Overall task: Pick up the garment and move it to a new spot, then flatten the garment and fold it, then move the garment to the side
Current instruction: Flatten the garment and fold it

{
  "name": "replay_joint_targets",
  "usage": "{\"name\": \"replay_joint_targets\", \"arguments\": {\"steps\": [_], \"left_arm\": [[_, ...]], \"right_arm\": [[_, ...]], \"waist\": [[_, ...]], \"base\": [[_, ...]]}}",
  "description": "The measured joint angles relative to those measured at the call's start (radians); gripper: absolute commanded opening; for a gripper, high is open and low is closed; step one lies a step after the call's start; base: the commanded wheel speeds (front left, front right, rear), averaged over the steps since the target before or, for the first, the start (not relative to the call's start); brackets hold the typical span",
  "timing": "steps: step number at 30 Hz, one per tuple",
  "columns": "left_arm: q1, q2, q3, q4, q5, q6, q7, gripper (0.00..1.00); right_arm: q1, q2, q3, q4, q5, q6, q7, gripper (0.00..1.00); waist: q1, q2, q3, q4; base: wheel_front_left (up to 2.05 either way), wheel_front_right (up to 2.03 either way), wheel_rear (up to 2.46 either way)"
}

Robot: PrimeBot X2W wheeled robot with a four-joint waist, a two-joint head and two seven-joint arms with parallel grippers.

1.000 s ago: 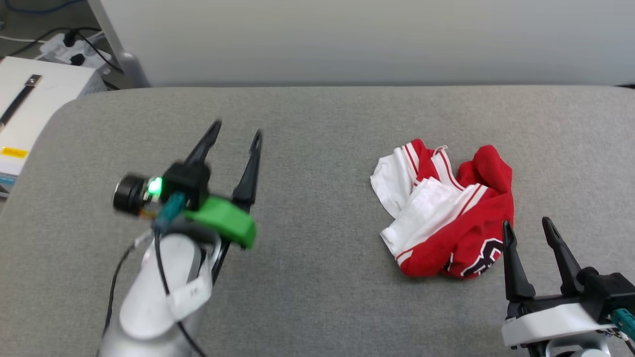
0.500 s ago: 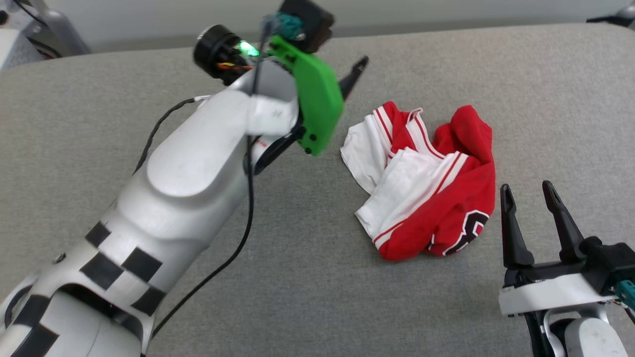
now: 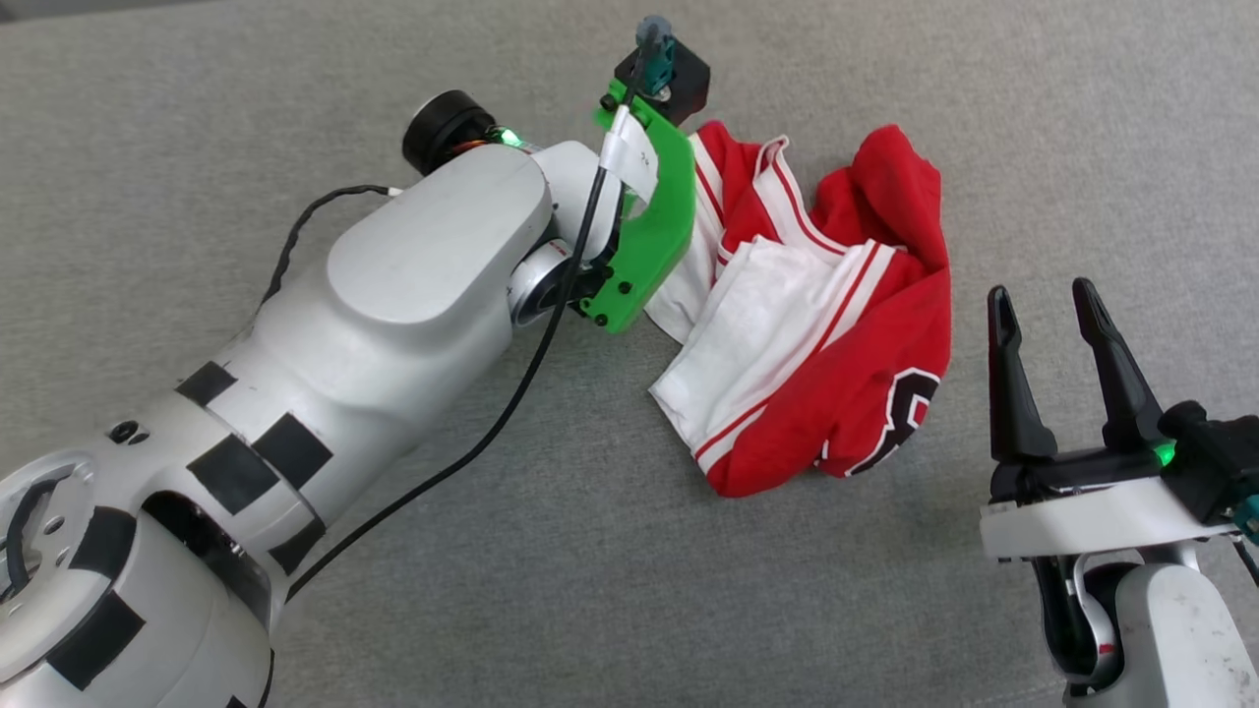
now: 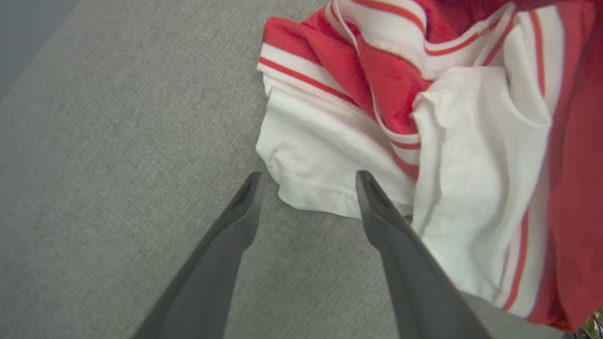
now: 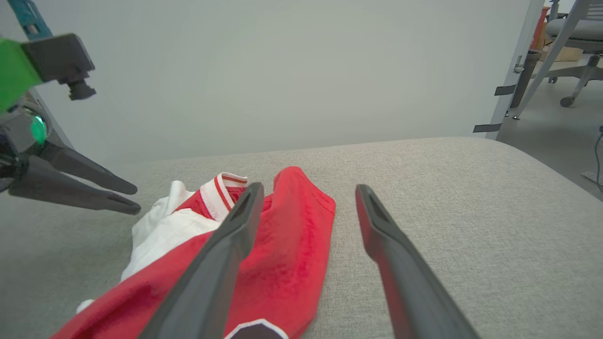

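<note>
L hand [image 4: 308,176] moved to garment [image 3: 866,344] edge; grey fabric surface [image 3: 590,590], pale wall [image 5: 282,70] behind.

Swung the left gripper [image 4: 308,181] across from well to the left of the garment [image 3: 836,324] to its left edge, open jaws now at the hem of a white sleeve [image 4: 320,155]; pushed the pale forearm [image 3: 433,246] far into the head view; tipped that view down, closer over the garment

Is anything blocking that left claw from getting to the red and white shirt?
Nothing visible. The left gripper is open, and its fingers point straight at the white sleeve edge of the garment, with just bare grey cushion beneath them. Whether the tips touch the cloth cannot be told.
</note>
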Motion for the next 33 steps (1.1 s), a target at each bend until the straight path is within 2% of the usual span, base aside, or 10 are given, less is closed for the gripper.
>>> {"name": "replay_joint_targets", "arguments": {"steps": [5,8,9,10,11,17,19,21,27,33], "left_arm": [[-0.009,0.001,-0.076,0.044,0.000,0.000,0.025,1.00],[-0.020,0.011,-0.079,0.020,-0.001,0.000,0.052,1.00],[-0.024,0.017,-0.078,0.010,-0.001,0.000,0.061,0.44],[-0.028,0.024,-0.078,0.002,0.000,0.000,0.061,0.37],[-0.030,0.028,-0.078,-0.007,0.000,0.000,0.059,0.00],[-0.024,0.043,-0.094,-0.078,-0.008,0.000,-0.037,0.00],[-0.016,0.129,-0.100,-0.175,-0.050,0.000,-0.219,0.00],[-0.003,0.178,-0.084,-0.197,-0.082,0.000,-0.267,0.00],[0.093,0.337,-0.055,-0.207,-0.128,0.001,-0.333,0.00],[0.225,0.441,-0.035,-0.196,-0.173,0.046,-0.394,0.00]], "right_arm": [[-0.026,0.000,0.010,0.000,0.013,0.000,0.000,1.00],[-0.034,0.000,0.008,0.000,0.017,0.000,0.000,1.00],[-0.034,0.000,0.007,0.001,0.017,0.000,0.000,1.00],[-0.035,0.000,0.005,0.001,0.017,0.000,0.000,1.00],[-0.035,0.000,0.002,0.001,0.017,0.000,0.000,1.00],[-0.036,0.000,-0.010,0.004,0.011,0.000,0.000,1.00],[-0.014,0.000,-0.024,0.007,0.002,0.000,0.000,1.00],[0.007,0.000,-0.033,0.008,-0.001,0.000,0.000,1.00],[0.037,0.000,-0.047,0.007,-0.017,0.000,0.000,1.00],[0.053,0.000,-0.052,0.005,-0.035,0.000,0.000,1.00]], "waist": [[0.0000,0.0000,0.060,-0.030],[0.0000,0.0000,0.087,-0.046],[0.0000,0.0000,0.094,-0.049],[0.0000,0.0000,0.100,-0.053],[0.0000,0.0000,0.106,-0.056],[0.0001,0.0000,0.102,-0.050],[0.0001,0.0000,0.051,-0.022],[0.0001,0.0001,0.026,-0.005],[0.0001,0.0000,-0.039,0.057],[0.0001,0.0000,-0.088,0.115]], "base": [[0.00,0.00,0.00],[0.00,0.00,0.00],[0.00,0.00,0.00],[0.00,0.00,0.00],[0.00,0.00,0.00],[0.00,0.00,0.00],[0.00,0.00,0.00],[0.00,0.00,0.00],[0.00,0.00,0.00],[0.00,0.00,0.00]]}}
